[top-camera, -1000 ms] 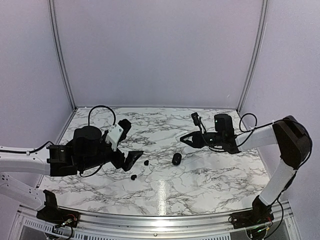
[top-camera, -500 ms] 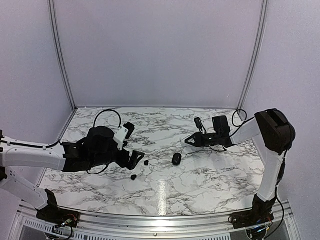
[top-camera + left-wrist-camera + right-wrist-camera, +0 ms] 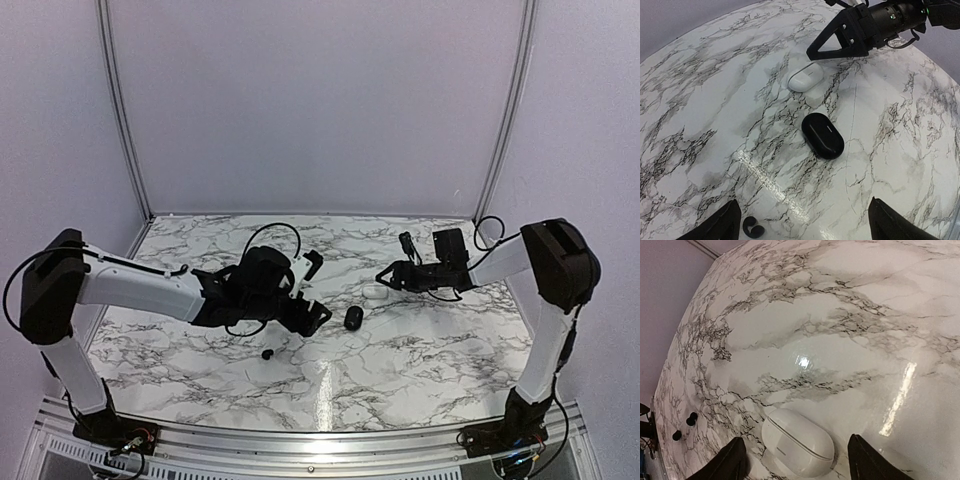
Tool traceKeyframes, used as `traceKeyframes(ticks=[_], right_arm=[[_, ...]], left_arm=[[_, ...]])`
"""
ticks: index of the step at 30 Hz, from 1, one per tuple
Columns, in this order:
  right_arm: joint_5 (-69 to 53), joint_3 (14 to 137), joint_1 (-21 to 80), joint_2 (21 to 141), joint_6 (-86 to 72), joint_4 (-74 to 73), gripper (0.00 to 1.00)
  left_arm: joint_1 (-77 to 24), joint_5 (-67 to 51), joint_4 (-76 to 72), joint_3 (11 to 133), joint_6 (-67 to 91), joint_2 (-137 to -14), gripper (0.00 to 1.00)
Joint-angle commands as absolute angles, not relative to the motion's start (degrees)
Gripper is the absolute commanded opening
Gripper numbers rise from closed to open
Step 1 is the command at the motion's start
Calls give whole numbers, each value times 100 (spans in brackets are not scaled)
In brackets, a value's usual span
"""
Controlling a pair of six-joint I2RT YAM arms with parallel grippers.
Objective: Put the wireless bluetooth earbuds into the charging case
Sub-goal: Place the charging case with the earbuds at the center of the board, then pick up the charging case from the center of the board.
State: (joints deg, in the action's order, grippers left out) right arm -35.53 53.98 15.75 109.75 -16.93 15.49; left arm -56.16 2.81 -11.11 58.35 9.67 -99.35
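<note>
The charging case (image 3: 823,135), a glossy black oval, lies shut on the marble ahead of my left gripper (image 3: 805,227), which is open and holds nothing. One tiny black earbud (image 3: 753,228) lies just inside its left finger. From above, the case (image 3: 353,318) sits right of the left gripper (image 3: 318,290) and an earbud (image 3: 268,353) lies nearer the front. My right gripper (image 3: 797,465) is open, its fingers standing either side of a white case without touching it.
The white oval case (image 3: 799,442) lies shut behind the black one (image 3: 805,78), with a right finger (image 3: 840,40) just beyond it. Marble tabletop (image 3: 420,350) is walled at the back and both sides. Two small dark dots (image 3: 684,426) show far left, too small to identify.
My left arm has reached far to the right, up to the black case, covering the spot where an earbud lay. My right gripper has opened over the white case.
</note>
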Motion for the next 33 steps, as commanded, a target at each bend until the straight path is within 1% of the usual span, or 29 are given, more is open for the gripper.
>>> traceKeyframes(ticks=[1,6,12,15,20,23,27,33], right_arm=[[-3284,5242,1433,10394,-1586,1457,71],[-3145,5087,1433,9853,-1461,1287,75],[-3226,4843,1433,9257,-1426,1243,75],[-3264,4763,1427,9071,-1389,1197,75],[-3236,4621,1427,8860,-1313,1161,75],[-3267,4535,1430,8763,-1310,1201,75],[-3407,4529,1431,8704,-1294,1191,75],[-3573,4503,1434,8628,-1197,1118,75]], left_arm=[[-5679,123,-1171,6378,1083,-10487,89],[-5800,231,-1053,7080,1206,-11274,86],[-5908,306,-1011,7635,1368,-11947,84],[-5932,300,-1000,7863,1452,-12241,81],[-5972,434,-828,8339,1578,-12768,72],[-5985,551,-749,8480,1591,-12963,70],[-5985,719,-674,8535,1513,-13107,61],[-5985,1026,-619,8382,1265,-13069,41]])
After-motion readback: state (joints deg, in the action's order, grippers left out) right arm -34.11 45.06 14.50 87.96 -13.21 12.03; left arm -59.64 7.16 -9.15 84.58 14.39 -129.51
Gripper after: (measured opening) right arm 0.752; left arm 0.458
